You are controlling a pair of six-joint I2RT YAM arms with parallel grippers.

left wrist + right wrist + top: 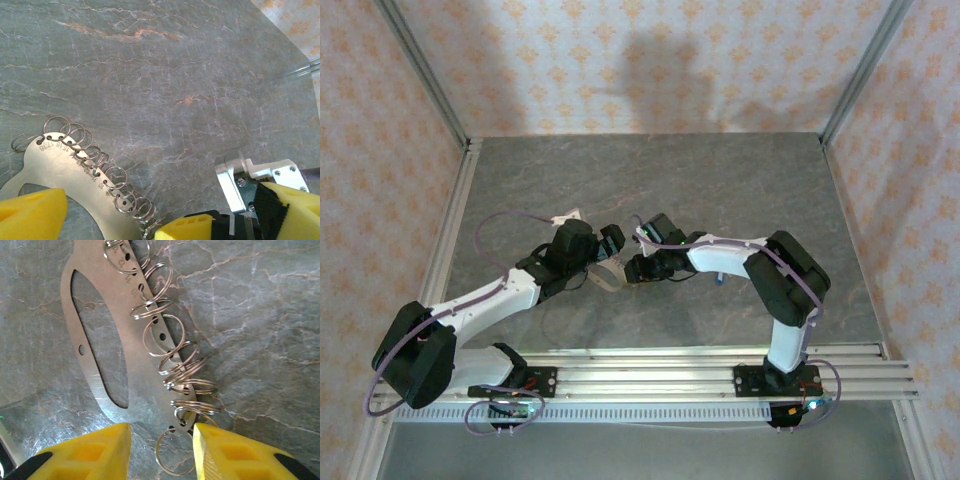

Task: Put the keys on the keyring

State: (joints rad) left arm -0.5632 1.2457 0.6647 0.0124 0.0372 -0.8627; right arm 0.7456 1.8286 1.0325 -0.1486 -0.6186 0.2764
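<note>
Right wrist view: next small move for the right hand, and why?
Probably ease the right hand shut on the end of the keyring: that end lies between its fingers, which stand apart on either side, not gripping. The left hand is open too, so nothing steadies the keyring.

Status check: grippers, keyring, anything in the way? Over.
Left gripper open, held above the keyring. Right gripper flanks its narrow end, a ring between the fingers; grip unclear. Both grippers crowd the same spot.
</note>
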